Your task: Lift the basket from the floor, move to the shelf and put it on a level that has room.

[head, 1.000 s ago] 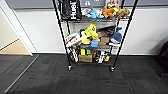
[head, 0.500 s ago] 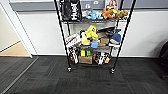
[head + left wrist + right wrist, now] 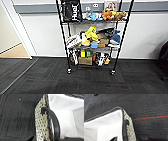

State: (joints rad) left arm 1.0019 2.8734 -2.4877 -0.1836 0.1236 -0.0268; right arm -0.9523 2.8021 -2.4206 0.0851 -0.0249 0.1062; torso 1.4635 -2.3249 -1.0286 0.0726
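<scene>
Here the basket (image 3: 41,124), white-lined, holds nothing; whether either arm's fingers grip it, I cannot tell.

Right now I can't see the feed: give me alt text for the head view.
A tall black wire shelf on castors stands straight ahead against a pale wall, on dark grey carpet floor. Its tiers hold a black bag, soft toys, and a jumble of boxes and toys below. A doorway to a tan floor opens at the left.

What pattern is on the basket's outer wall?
Cream weave with dark speckles on the basket, under a dark braided rim; clearest in the left wrist view.
</scene>
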